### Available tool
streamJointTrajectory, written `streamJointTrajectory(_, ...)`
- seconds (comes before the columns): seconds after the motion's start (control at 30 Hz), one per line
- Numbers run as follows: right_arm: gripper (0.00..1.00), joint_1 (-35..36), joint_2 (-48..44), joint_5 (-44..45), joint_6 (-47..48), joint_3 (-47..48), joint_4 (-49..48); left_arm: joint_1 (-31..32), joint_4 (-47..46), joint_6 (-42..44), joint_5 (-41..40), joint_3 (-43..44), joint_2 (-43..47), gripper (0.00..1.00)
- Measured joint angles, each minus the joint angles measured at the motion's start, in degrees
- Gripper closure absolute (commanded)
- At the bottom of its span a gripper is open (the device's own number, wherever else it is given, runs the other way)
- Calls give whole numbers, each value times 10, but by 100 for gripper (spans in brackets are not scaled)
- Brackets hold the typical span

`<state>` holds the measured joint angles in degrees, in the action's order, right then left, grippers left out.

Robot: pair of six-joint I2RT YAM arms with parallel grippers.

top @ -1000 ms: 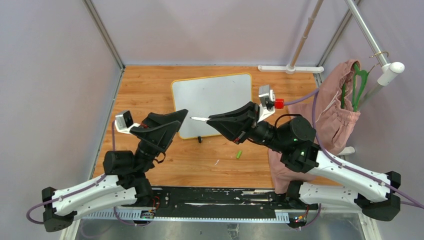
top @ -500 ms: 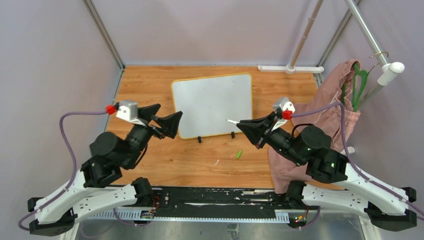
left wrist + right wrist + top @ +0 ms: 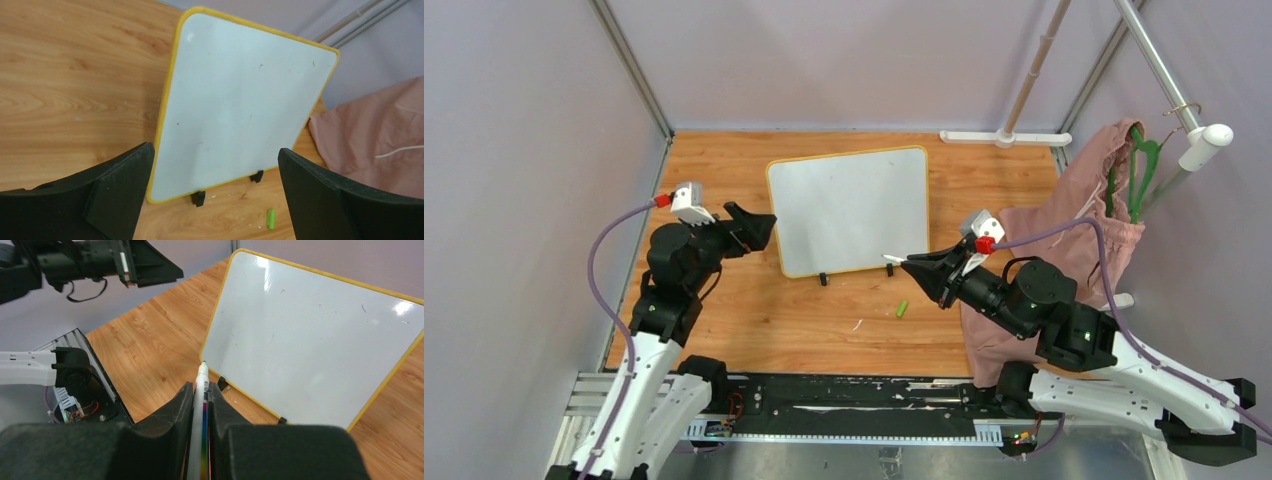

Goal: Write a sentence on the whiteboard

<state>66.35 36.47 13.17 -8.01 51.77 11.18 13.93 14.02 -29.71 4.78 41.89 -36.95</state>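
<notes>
The whiteboard lies on the wooden table, yellow-rimmed, with two black feet at its near edge. It also shows in the left wrist view and the right wrist view. Its surface is blank apart from faint specks; the sentence does not show. My right gripper is shut on a white marker with a rainbow stripe. The marker's tip is just off the board's near right corner. My left gripper is open and empty beside the board's left edge, its fingers wide apart.
A small green cap lies on the table in front of the board, also in the left wrist view. A pink cloth on a green hanger hangs at the right. A white stand base sits at the back.
My right gripper has drawn back with the marker from over the board to its near right corner. My left arm has swung left and its gripper has shifted off the board's near left corner.
</notes>
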Motion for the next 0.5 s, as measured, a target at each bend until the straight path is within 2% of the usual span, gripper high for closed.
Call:
streamJointTrajectory(0.13, 100, 0, 3, -16, 5, -3, -14, -79, -147, -110, 113, -108, -29, 0)
streamJointTrajectory(0.23, 100, 0, 10, -28, 5, -15, -30, -111, -259, -176, 172, -162, -80, 0)
streamJointTrajectory(0.37, 100, 0, 27, -42, 5, -26, -54, -150, -381, -227, 217, -205, -135, 1)
streamJointTrajectory(0.5, 100, 0, 43, -55, 5, -35, -77, -186, -461, -242, 240, -210, -166, 1)
